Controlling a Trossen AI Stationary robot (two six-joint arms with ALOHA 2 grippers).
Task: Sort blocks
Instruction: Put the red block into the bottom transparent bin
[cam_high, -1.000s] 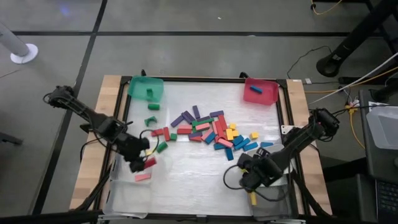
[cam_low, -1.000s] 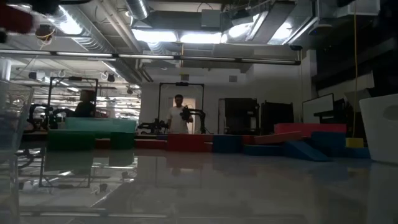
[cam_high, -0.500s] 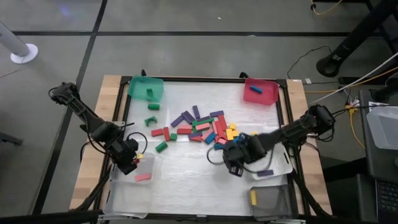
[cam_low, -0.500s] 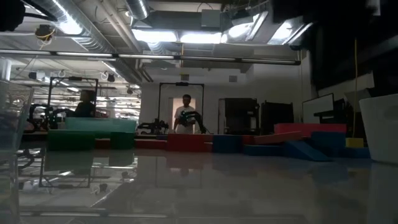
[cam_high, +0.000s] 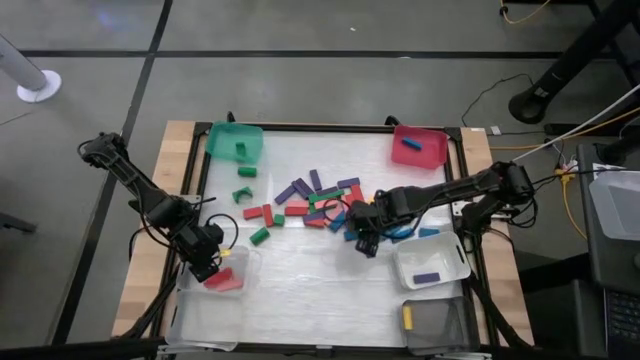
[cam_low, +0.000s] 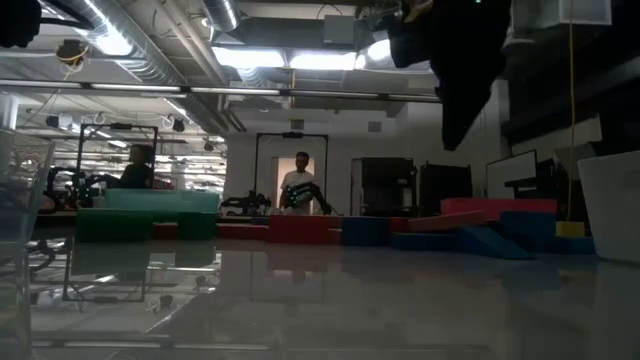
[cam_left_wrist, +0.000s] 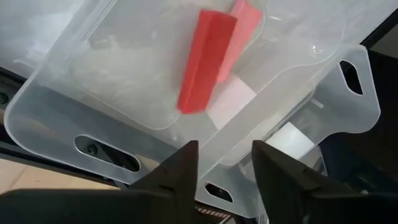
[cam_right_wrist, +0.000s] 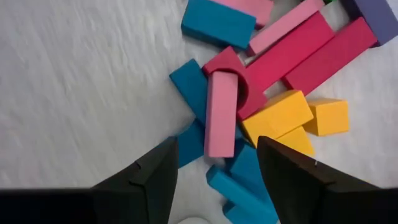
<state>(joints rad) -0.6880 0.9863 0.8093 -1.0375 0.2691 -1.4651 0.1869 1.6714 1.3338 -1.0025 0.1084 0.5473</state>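
Right wrist view: right gripper, jaws apart and empty, above pink block at pile's 5 o'clock edge on table; light, rigid, grasp across long sides.

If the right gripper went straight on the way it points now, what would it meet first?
Most likely the pink block lying on a red arch-shaped block in the pile: it sits in line with the gap of the open right gripper, though depth is hard to judge.
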